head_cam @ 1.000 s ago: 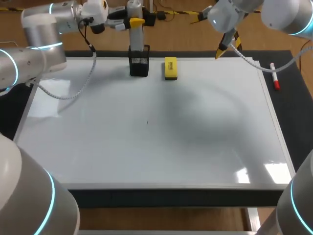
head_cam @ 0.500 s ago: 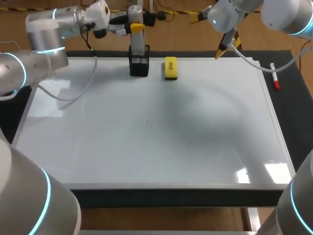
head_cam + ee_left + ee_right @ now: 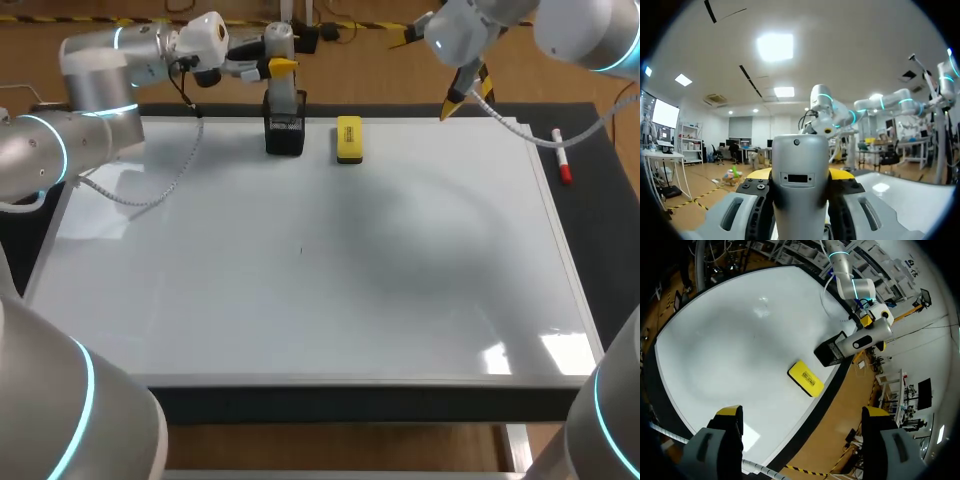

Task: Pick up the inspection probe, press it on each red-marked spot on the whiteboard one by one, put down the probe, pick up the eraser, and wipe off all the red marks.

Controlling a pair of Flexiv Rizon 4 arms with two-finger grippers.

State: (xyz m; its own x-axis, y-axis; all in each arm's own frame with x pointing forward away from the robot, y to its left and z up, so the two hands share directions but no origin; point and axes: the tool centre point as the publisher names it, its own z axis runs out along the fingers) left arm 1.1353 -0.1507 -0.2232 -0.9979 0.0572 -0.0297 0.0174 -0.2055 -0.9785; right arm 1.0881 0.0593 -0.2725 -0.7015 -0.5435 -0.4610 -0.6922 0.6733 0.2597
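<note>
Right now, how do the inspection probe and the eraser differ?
The inspection probe is grey and stands upright in the black holder; the eraser is yellow and lies flat on the whiteboard. The left claw grips the inspection probe; nothing touches the eraser. Both sit near the whiteboard's far edge.

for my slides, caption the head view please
Left claw grips the inspection probe in its black holder, yellow eraser beside it, right claw open.

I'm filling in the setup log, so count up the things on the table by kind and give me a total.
whiteboard: 1
probe: 1
holder: 1
eraser: 1
marker: 1
total: 5
</note>
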